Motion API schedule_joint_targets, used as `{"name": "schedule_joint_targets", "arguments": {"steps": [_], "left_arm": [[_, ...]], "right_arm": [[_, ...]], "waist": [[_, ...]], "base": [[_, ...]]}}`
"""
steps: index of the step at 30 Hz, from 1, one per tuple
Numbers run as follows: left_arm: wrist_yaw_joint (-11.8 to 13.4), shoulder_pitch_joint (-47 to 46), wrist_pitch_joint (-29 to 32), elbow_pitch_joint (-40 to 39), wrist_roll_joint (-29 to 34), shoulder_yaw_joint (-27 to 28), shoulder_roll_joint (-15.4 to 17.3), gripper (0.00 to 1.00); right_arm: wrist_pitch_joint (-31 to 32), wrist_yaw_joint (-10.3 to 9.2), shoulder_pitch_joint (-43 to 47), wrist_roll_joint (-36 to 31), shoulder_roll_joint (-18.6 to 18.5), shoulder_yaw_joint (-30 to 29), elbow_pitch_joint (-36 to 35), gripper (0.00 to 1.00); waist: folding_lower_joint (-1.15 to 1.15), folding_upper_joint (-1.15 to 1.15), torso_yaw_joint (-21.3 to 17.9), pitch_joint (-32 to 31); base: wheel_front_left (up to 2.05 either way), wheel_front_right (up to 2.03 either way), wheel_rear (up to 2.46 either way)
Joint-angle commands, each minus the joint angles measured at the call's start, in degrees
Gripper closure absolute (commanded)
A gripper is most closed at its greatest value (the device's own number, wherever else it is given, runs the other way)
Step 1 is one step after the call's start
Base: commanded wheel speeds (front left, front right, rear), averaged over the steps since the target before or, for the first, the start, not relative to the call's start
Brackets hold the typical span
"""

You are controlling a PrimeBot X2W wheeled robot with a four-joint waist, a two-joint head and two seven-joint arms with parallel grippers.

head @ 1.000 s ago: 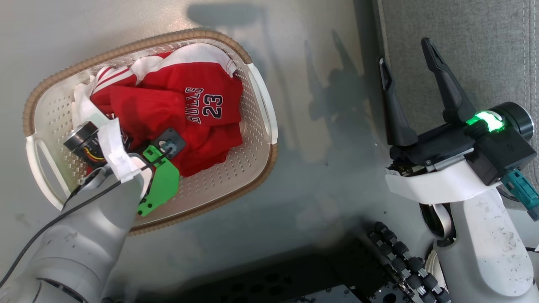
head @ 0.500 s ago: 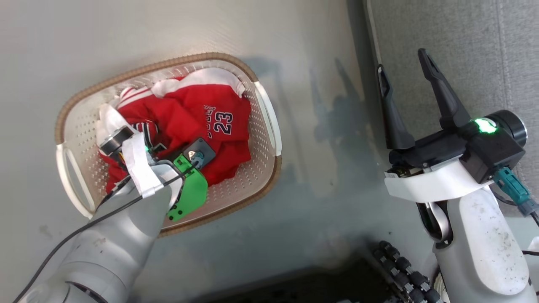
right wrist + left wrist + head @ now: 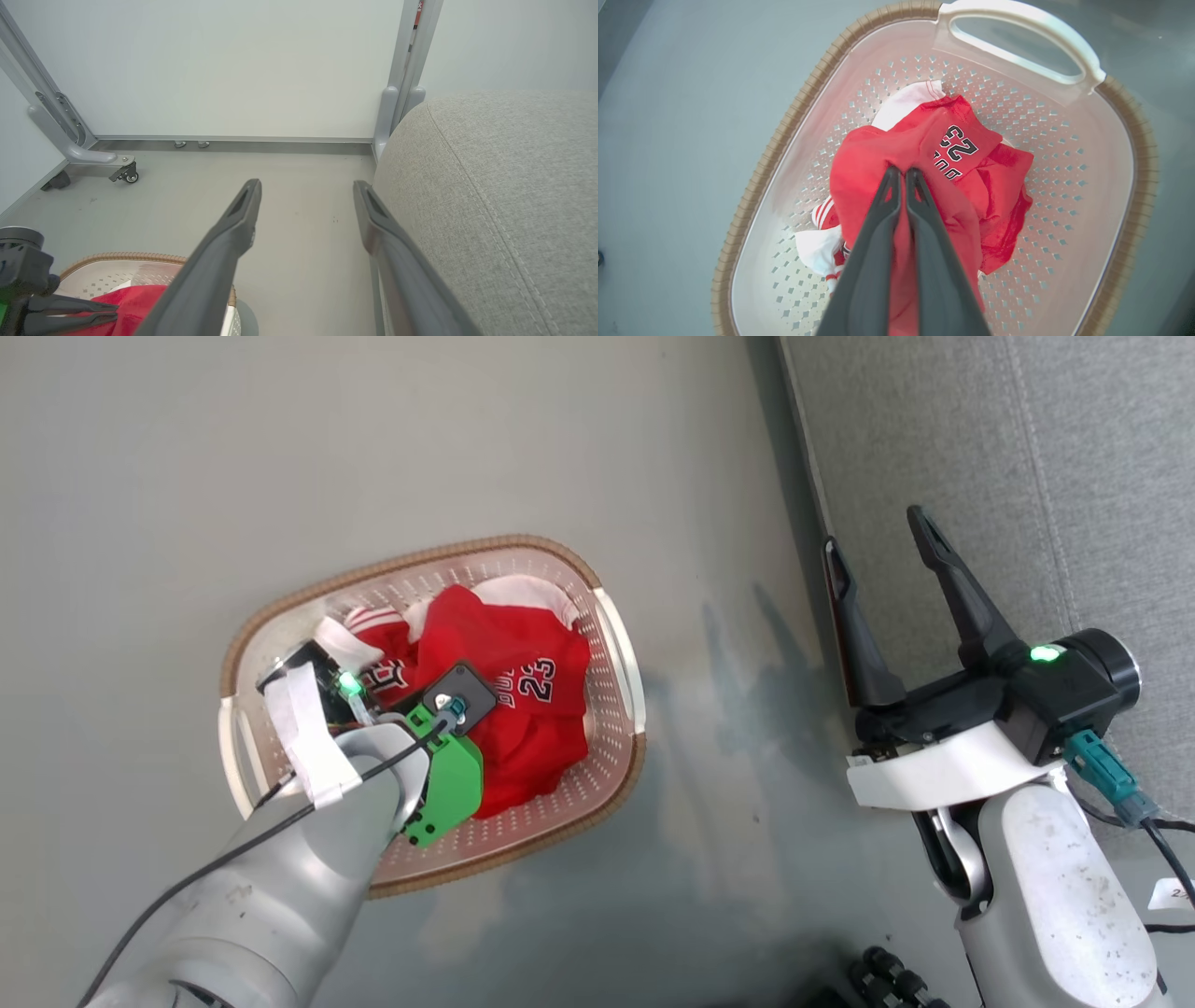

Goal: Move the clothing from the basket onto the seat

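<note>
The cream perforated basket (image 3: pixel 523 543) with its brown rim (image 3: pixel 784 126) stands on the grey floor. Inside lies the red clothing (image 3: pixel 523 709): a jersey printed with 23 (image 3: pixel 962 144) and, under it, a piece with white striped trim (image 3: pixel 822 214). My left gripper (image 3: pixel 901 171) points down into the basket and is shut on a fold of the jersey, which is bunched up around its fingers. The right wrist view catches the same grip on red cloth (image 3: pixel 135 298) at its lower left. My right gripper (image 3: pixel 870 530) hangs open and empty beside the grey seat (image 3: pixel 980 476), whose rounded edge (image 3: pixel 504 186) is just right of its fingers.
Bare grey floor lies between the basket and the seat. Pale wall panels stand beyond, with a metal frame on a castor (image 3: pixel 124 175) at the left and a grey post (image 3: pixel 397 102) next to the seat. Dark rollers of my base (image 3: pixel 887 971) show at the bottom.
The head camera has moved, so the basket looks smaller and nearer the middle. The jersey is gathered higher around my left gripper. The right gripper stays open.
</note>
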Motion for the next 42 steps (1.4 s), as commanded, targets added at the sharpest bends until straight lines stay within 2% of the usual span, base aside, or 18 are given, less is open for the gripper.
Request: {"name": "schedule_joint_targets", "arguments": {"steps": [1,8,18,24,32,42], "left_arm": [[-0.1,1.3,-0.5,-0.5,-1.2,0.0,-0.1,1.0],[-0.2,4.4,-1.3,-3.7,-3.5,-0.9,-0.1,1.0],[-0.1,8.2,-1.2,-15.1,-6.2,0.5,2.0,1.0],[0.0,10.2,-1.2,-22.4,-7.2,3.0,3.0,1.0],[1.7,11.9,-1.2,-33.0,-8.0,8.3,4.2,1.0],[2.9,9.1,-1.2,-44.7,-7.9,13.5,3.8,1.0]], "right_arm": [[-0.2,-0.02,1.2,-0.1,-0.1,-0.1,0.4,0.0],[-0.2,-0.02,2.7,-0.2,-0.2,-0.3,1.3,0.0],[-0.2,-0.02,5.3,-0.4,-0.2,-0.9,2.4,0.0],[-0.2,-0.02,7.4,-0.5,-0.2,-1.5,3.4,0.0],[-0.2,-0.02,10.1,-0.1,-0.2,-2.0,3.8,0.0],[-0.2,-0.02,11.8,1.1,-0.2,-1.8,3.7,0.0]], "waist": [[0.0,0.46,1.8,-4.6],[0.0,0.46,3.1,-9.2],[0.0,0.46,5.2,-15.3],[0.0,0.46,6.2,-19.7],[0.0,0.46,6.7,-24.3],[0.0,0.46,6.7,-27.6]], "base": [[0.0,0.0,0.0],[0.0,0.0,0.0],[0.0,0.0,0.0],[0.0,0.0,0.0],[0.0,0.0,0.0],[0.0,0.0,0.0]]}}
